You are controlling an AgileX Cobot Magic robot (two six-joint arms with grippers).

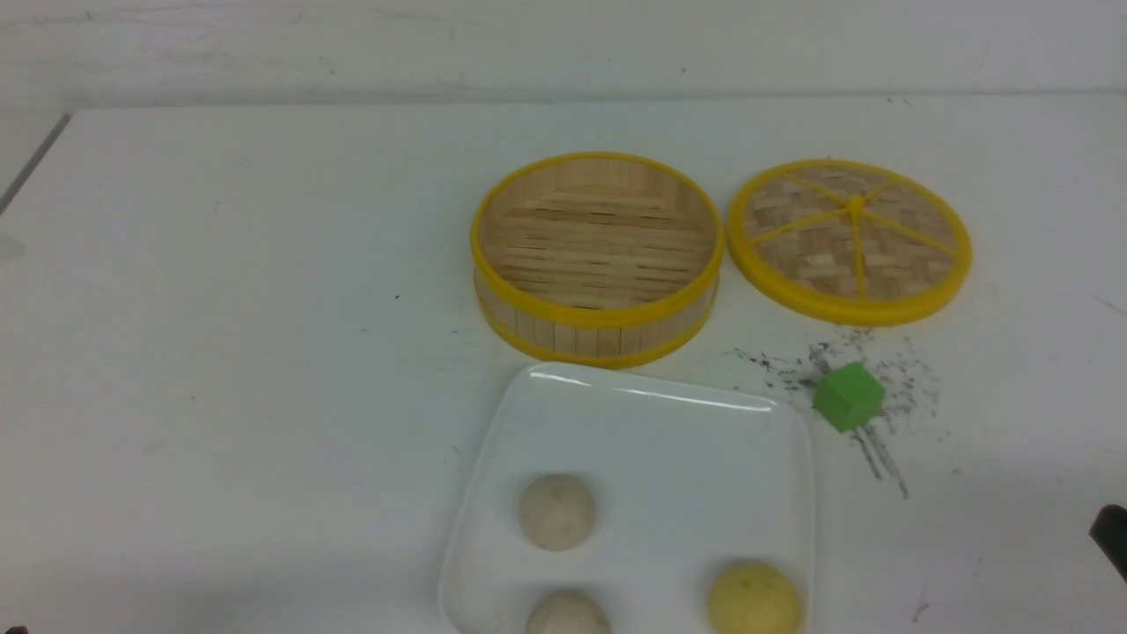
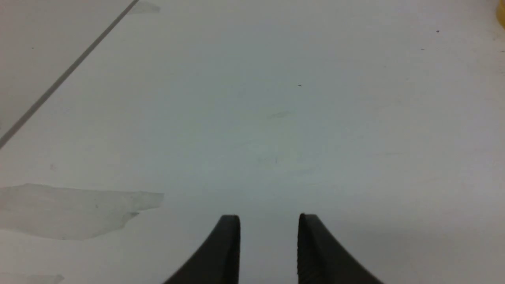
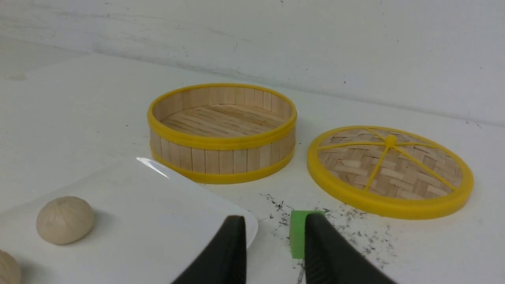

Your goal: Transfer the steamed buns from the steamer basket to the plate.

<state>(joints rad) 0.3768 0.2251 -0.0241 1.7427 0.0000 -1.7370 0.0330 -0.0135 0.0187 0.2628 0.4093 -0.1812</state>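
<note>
While buns (image 1: pixel 556 512) rest on plate (image 1: pixel 669 449), left claw (image 2: pixel 269 217), right claw (image 3: pixel 275 217) part-open, empty.

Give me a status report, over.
Left gripper, right gripper open, empty. Three steamed buns on plate, steamer basket empty. Lid, green cube aside.

Left claw (image 2: pixel 269 217) and right claw (image 3: pixel 275 217) have matte black fingers (image 2: pixel 225 252) (tapering to blunt tips).
</note>
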